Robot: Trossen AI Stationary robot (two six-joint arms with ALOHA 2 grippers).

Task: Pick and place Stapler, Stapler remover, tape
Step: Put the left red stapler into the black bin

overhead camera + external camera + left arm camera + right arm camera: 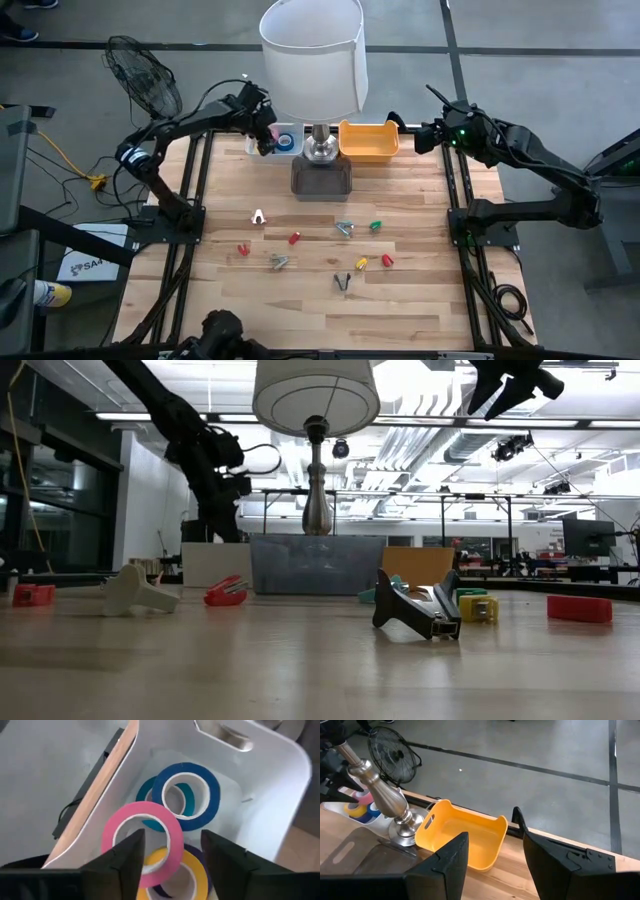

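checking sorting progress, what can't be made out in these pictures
- White bin contents: high view, the left gripper covers part of it.
- Purple roll: left wrist view, mostly under the yellow roll and pink roll.
- Small table items: high view, too small to tell staplers from removers.

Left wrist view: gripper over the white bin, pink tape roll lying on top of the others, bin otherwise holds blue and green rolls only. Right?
Not quite. The white bin also holds a yellow roll under the pink tape roll, besides the blue roll. The left wrist view shows it.
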